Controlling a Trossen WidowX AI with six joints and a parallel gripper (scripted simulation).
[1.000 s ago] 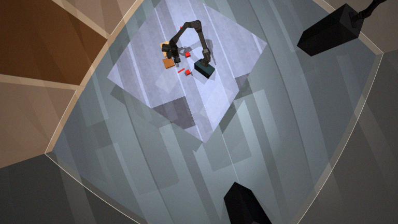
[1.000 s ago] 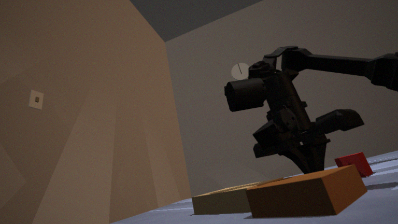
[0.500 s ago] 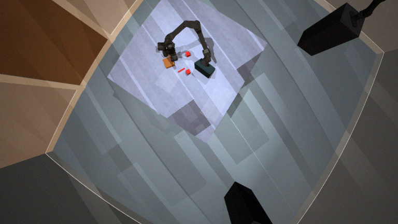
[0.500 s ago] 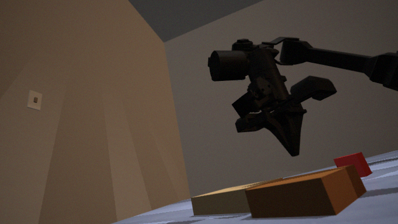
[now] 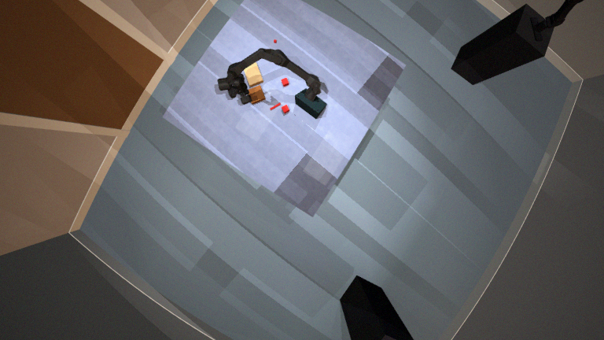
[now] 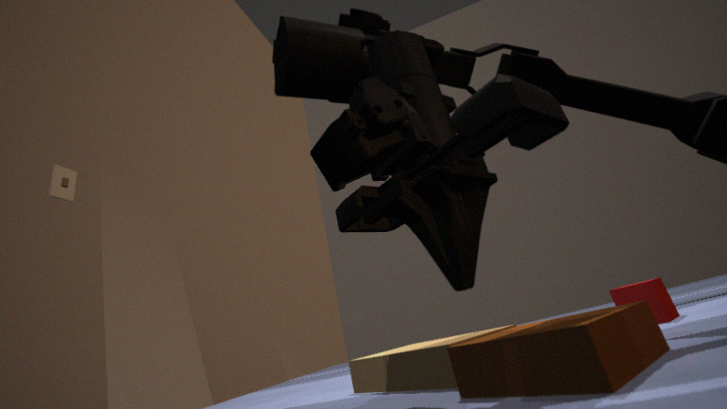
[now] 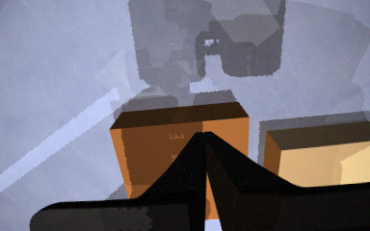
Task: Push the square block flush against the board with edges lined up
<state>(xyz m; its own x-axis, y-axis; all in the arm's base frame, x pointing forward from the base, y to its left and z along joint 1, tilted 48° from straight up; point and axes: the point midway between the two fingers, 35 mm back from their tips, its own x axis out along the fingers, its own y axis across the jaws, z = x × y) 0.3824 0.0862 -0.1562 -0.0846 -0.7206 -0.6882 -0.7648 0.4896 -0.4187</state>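
The closed black jaws (image 5: pixel 243 90) (image 6: pixel 464 288) hang above the surface (image 5: pixel 249 127) (image 6: pixel 321 382) (image 7: pixel 58 63), and the orange block (image 5: pixel 256 94) (image 6: pixel 536 364) (image 7: pixel 159 154) sits just beside the pale yellow board (image 5: pixel 253 74) (image 6: pixel 401 369) (image 7: pixel 313 166), a narrow gap between them

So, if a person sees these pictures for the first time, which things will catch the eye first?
Probably the black robot gripper, hanging closed above the table. Below it lies the orange rectangular block, with the pale yellow wooden-looking block beside it.
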